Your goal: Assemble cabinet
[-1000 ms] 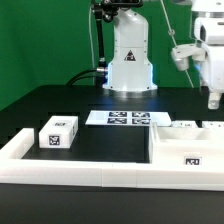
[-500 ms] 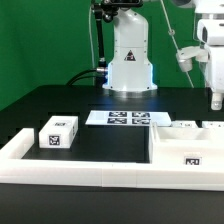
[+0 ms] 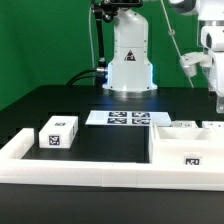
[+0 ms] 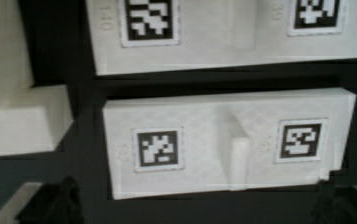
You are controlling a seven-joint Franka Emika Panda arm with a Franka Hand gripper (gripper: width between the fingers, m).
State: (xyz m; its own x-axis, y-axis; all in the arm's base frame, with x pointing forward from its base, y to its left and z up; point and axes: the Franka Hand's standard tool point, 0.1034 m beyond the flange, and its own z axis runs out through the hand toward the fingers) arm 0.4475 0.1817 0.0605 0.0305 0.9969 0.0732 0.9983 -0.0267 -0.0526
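Observation:
My gripper (image 3: 218, 98) hangs at the far right of the exterior view, above the back right cabinet parts. In the wrist view its two dark fingertips (image 4: 50, 200) stand wide apart with nothing between them; the gripper (image 4: 201, 208) is open and empty. Below it lie two white cabinet panels with tags: one close to the fingers (image 4: 228, 140), with a raised ridge down its middle, and one beyond it (image 4: 228, 35). A small white cabinet block (image 3: 58, 132) with tags sits on the exterior view's left. A large white cabinet box (image 3: 185, 152) lies at the front right.
The marker board (image 3: 127, 118) lies flat in front of the robot base (image 3: 130, 60). A long low white rail (image 3: 80, 170) runs along the table's front edge and up the left side. Small white panels (image 3: 185, 126) lie behind the large box.
My gripper has moved toward the exterior view's right, nearly to the frame edge, and a little lower. The parts on the table have not moved.

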